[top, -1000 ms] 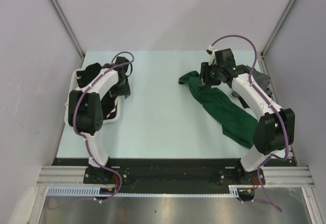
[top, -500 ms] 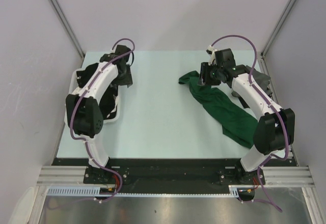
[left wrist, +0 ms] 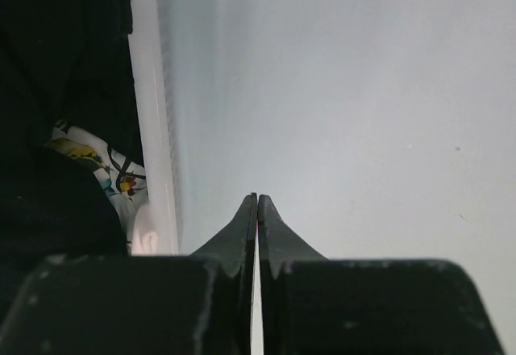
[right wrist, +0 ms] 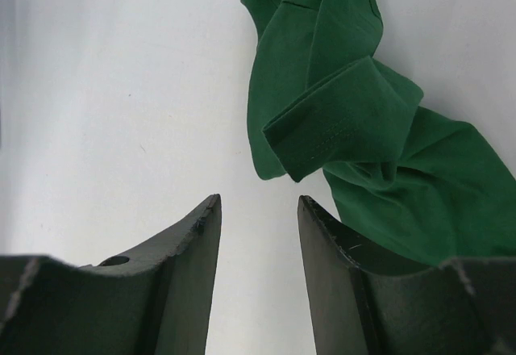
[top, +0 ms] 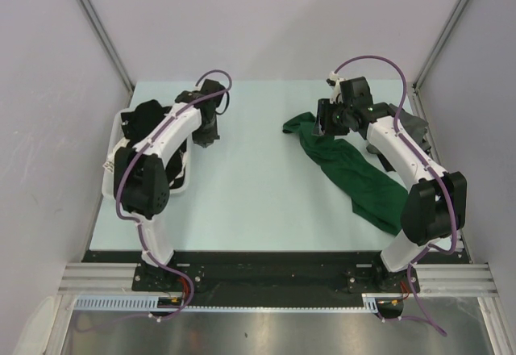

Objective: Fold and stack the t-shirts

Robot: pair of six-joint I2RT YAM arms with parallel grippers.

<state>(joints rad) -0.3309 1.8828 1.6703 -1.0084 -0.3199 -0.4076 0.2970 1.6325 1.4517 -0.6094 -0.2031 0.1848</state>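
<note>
The dark green t-shirt [top: 355, 179] lies unfolded on the right half of the tabletop [top: 258, 185], twisted into a long rumpled band that runs from its far end back toward my right arm's base. From my right wrist the far end shows as a knot of overlapping folds, with one stitched edge turned over on top. Nothing is stacked in the open, so I judge the task is at its very start: this shirt has to be opened out flat before any fold can be made.

My right tool [right wrist: 258, 202] hangs over that far end with its fingers apart and nothing between them; the cloth sits just ahead of the tips and off to the right, not touching. My left tool [left wrist: 257, 202] is well apart from the shirt, over bare tabletop just beside the white plastic basket [left wrist: 149, 129], its fingers pressed together, and I see no cloth caught in them. Black cloth [left wrist: 48, 64] is heaped inside the basket.

The next move, as I read it, calls for my closed left tool to nudge the basket to the left while my right tool stays still; later my right tool could shift toward the turned-over edge, come down and pinch only that edge, not the whole bundle. My left tool would need to open, cross over and take a second corner, so the two can pull the twist out
</note>
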